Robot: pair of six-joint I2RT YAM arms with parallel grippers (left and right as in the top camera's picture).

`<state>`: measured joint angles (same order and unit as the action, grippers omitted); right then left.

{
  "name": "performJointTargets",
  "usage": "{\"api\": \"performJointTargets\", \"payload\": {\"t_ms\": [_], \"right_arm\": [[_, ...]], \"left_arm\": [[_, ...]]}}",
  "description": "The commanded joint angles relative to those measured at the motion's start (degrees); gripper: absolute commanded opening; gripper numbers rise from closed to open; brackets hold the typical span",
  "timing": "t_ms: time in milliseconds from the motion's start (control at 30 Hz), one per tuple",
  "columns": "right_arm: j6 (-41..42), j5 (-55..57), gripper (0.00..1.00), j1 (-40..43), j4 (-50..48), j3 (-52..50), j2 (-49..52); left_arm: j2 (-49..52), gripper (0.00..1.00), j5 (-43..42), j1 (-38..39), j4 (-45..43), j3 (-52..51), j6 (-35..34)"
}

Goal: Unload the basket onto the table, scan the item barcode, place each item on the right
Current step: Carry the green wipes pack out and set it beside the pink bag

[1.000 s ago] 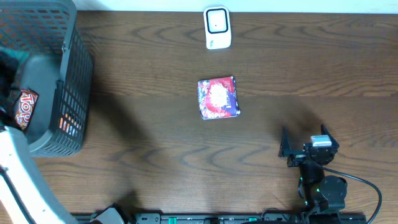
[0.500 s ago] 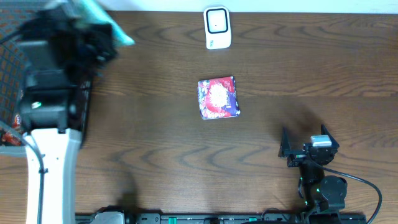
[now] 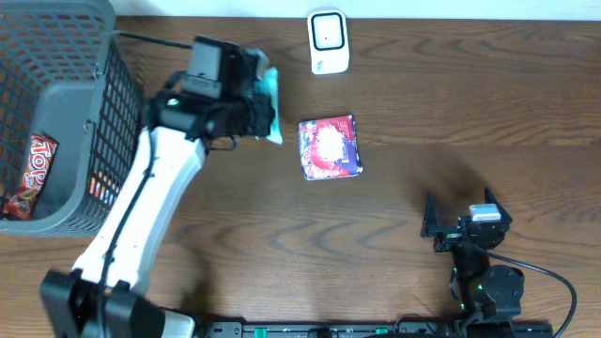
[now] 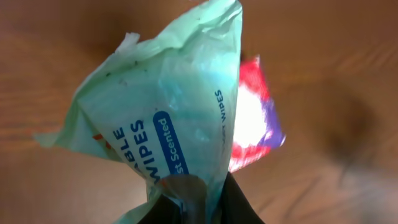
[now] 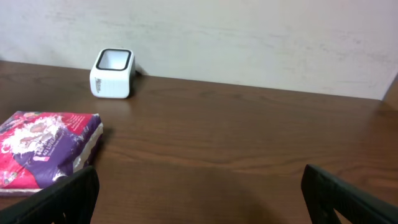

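A pale green wipes pack (image 3: 267, 98) hangs in the air with my left gripper (image 3: 248, 111) shut on its bottom edge. In the left wrist view the pack (image 4: 168, 112) fills the frame above the left gripper (image 4: 199, 200). It hovers just left of a red and purple packet (image 3: 330, 147) that lies flat mid-table. The white scanner (image 3: 328, 41) stands at the table's far edge, right of the pack and beyond it. No barcode shows on the pack. My right gripper (image 3: 458, 203) rests open near the front right, its jaws wide over bare wood (image 5: 199, 199).
A grey wire basket (image 3: 105, 113) stands at the far left with a red snack packet (image 3: 36, 164) inside. The right wrist view shows the scanner (image 5: 112, 73) by the back wall and the red packet (image 5: 43, 146) at the left.
My left arm has lifted out of the basket with the wipes pack and swung right across the table, ending beside the red packet. The right arm has not moved.
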<state>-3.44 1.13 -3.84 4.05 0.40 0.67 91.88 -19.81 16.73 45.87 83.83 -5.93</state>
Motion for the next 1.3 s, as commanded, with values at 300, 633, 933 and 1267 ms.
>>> {"api": "performJointTargets", "payload": {"t_ms": [300,633,933,1267], "right_arm": [[-0.5,0.5,0.99,0.0,0.2,-0.1,-0.4],[-0.5,0.5,0.99,0.0,0.2,-0.1,-0.4],[-0.5,0.5,0.99,0.0,0.2,-0.1,-0.4],[-0.5,0.5,0.99,0.0,0.2,-0.1,-0.4]], "left_arm": [[13.0,0.07,-0.3,2.3,5.1,0.8,5.9],[22.6,0.08,-0.3,2.4,4.9,0.8,0.7],[28.2,0.07,-0.8,2.8,1.4,0.8,-3.0],[28.2,0.07,-0.7,6.6,-5.4,0.8,-2.9]]}}
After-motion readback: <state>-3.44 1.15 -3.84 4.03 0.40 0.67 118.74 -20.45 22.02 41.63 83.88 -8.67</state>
